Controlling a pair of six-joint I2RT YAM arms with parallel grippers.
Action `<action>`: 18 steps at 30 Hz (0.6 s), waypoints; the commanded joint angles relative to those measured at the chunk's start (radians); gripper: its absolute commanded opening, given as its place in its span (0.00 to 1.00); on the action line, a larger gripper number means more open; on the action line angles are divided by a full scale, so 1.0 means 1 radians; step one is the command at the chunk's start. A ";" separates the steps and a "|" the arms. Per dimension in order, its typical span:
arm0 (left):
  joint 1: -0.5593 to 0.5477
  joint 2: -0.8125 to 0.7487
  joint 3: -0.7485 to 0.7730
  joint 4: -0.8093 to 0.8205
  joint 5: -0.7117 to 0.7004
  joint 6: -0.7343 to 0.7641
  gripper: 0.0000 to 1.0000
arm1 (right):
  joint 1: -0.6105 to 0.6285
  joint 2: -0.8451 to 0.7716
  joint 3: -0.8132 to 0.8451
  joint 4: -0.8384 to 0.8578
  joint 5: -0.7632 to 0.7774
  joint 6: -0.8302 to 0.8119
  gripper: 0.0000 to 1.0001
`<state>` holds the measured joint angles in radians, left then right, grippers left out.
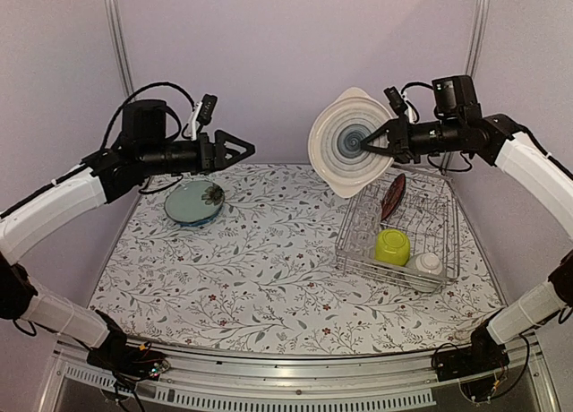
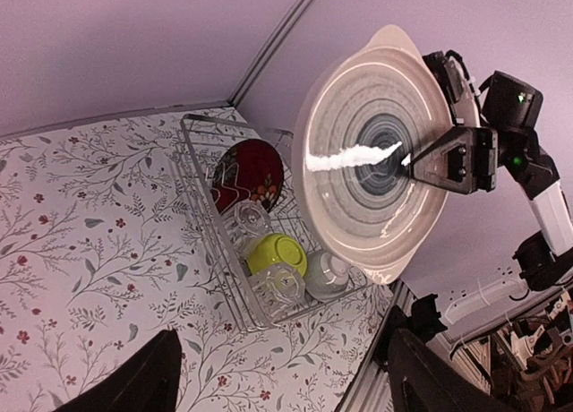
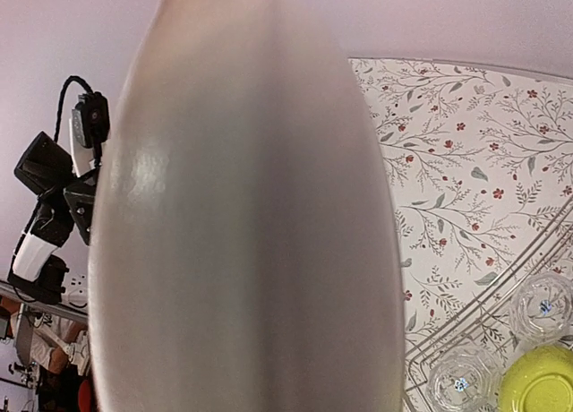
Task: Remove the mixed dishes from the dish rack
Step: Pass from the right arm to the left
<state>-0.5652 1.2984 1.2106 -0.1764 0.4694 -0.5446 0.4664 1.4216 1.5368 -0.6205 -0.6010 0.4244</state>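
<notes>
On table point(image 1: 269, 269) dish rack point(image 1: 400, 242) sits R side, grey ringed plate point(image 1: 345, 143) hangs upright in air above its far-L corner, clamped by right gripper point(image 1: 371, 144), left gripper point(image 1: 243, 150) wide & empty off to L: one-sided pinch, so plate could pivot/slip & smash onto rack.

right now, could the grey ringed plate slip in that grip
Probably stiff and fairly heavy: the grey ringed plate looks like glazed ceramic. The glare streak on its face suggests a slick surface, so it may pivot in the right pincer holding it on edge. Dropped from mid-air, it would likely break.
</notes>
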 commanded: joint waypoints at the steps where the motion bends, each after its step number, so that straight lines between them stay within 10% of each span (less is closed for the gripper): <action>1: -0.072 0.067 0.071 0.033 0.113 0.006 0.80 | 0.032 -0.060 0.006 0.261 -0.152 0.018 0.00; 18: -0.148 0.160 0.138 0.158 0.314 -0.066 0.55 | 0.133 -0.017 0.015 0.379 -0.369 0.041 0.00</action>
<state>-0.7006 1.4467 1.3262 -0.0753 0.7319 -0.5892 0.5774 1.4216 1.5265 -0.3958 -0.8795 0.4538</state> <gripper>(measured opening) 0.589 0.256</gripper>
